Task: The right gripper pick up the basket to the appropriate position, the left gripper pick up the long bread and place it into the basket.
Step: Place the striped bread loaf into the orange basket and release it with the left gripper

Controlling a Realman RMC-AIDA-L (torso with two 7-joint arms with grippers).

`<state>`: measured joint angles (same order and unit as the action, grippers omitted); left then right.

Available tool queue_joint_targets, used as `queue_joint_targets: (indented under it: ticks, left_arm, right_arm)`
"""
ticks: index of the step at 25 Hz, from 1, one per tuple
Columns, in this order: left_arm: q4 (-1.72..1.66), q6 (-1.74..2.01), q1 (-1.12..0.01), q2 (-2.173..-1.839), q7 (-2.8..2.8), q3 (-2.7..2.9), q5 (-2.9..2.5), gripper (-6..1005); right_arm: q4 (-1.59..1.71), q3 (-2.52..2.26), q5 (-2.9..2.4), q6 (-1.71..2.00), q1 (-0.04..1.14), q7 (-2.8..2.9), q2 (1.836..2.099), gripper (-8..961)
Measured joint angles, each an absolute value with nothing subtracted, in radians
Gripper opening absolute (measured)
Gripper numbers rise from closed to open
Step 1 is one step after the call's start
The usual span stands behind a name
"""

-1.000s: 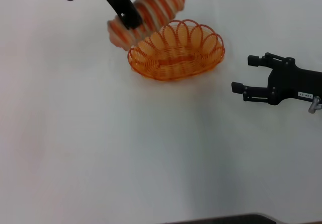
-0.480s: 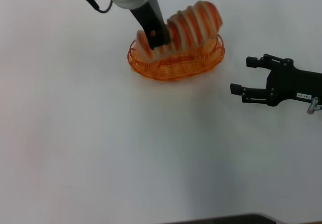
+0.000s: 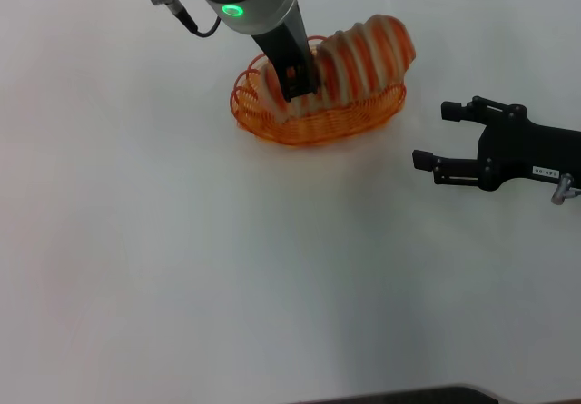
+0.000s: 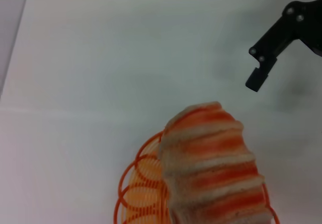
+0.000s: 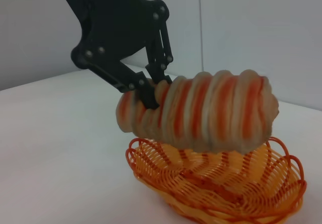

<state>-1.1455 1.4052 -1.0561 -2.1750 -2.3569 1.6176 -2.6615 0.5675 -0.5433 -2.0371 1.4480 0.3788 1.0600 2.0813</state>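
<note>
The left gripper point(image 3: 292, 79) reaches down from twelve o'clock, its black linkage fingers clamped on the long bread point(image 3: 349, 57) near the loaf's nine-o'clock end; a silver cylindrical wrist with a green light rises behind it. The loaf, ridged with orange crust and cream stripes, tilts up toward three o'clock and hangs just above the basket point(image 3: 354, 121), an oval of orange wire with a looped, scalloped rim. At four o'clock from the basket, well apart, the right gripper point(image 3: 434, 135) lies low over the white table point(image 3: 182, 268), fingers spread wide and empty, pointing toward nine o'clock.
</note>
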Motion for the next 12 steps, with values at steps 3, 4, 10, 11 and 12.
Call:
queue_joint_targets:
  ticks: [3,4,10,11,12]
  left_arm:
    - [-1.145,1.376,-1.048,-2.175,-2.378,1.639,-2.669,168]
    - [-1.144,1.368,-1.047,-2.174,-2.387,1.645,-2.671,172]
    - [-1.130,1.356,-1.045,-2.172,-2.416,1.655,-2.676,230]
    - [-1.129,1.356,-1.044,-2.172,-2.418,1.655,-2.681,251]
    - [-1.127,1.355,-1.043,-2.173,-2.423,1.656,-2.687,272]
  right_arm:
    - [0.569,-0.542,-2.037,1.446,0.379,1.060,2.081,916]
    - [0.570,-0.542,-2.037,1.446,0.379,1.060,2.081,916]
    - [0.575,-0.541,-2.037,1.445,0.381,1.060,2.082,917]
    - [0.575,-0.540,-2.037,1.445,0.381,1.060,2.082,917]
    - [0.576,-0.541,-2.037,1.445,0.381,1.060,2.082,917]
